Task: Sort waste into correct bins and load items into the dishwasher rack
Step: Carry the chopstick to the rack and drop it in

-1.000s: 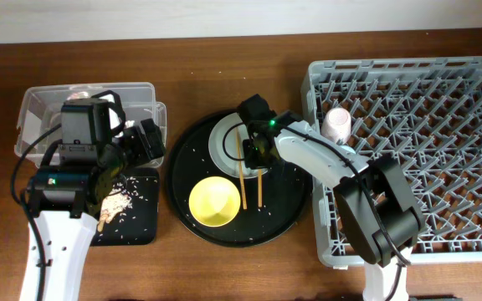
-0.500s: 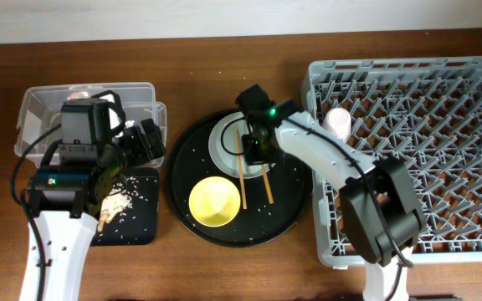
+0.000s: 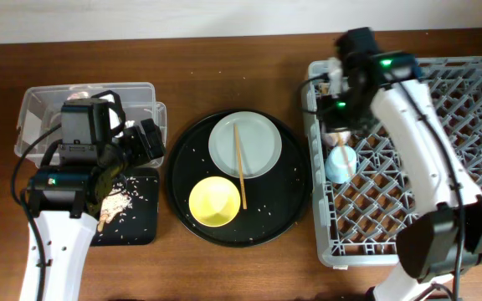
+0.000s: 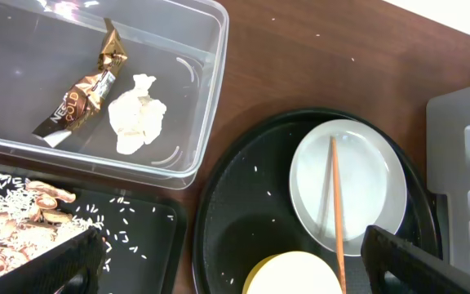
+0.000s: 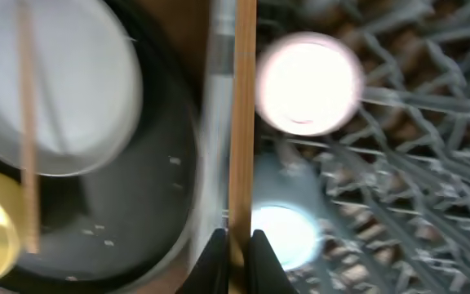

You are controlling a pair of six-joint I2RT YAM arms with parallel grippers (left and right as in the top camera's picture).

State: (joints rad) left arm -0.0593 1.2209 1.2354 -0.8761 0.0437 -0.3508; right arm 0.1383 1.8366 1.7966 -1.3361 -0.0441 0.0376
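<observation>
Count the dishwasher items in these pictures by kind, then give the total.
Cups: 2 (pink cup, light-blue cup)
Plates: 1 (pale grey plate)
Bowls: 1 (yellow bowl)
Chopsticks: 2 (lying chopstick across the plate, held chopstick between the right fingers)
Total: 6

The round plate (image 3: 259, 144) is pale grey, the round bowl (image 3: 214, 201) yellow, the round tray (image 3: 186, 159) black, speckled with white.

Overhead looks straight down; both wrist views share the plate (image 4: 370, 192).
</observation>
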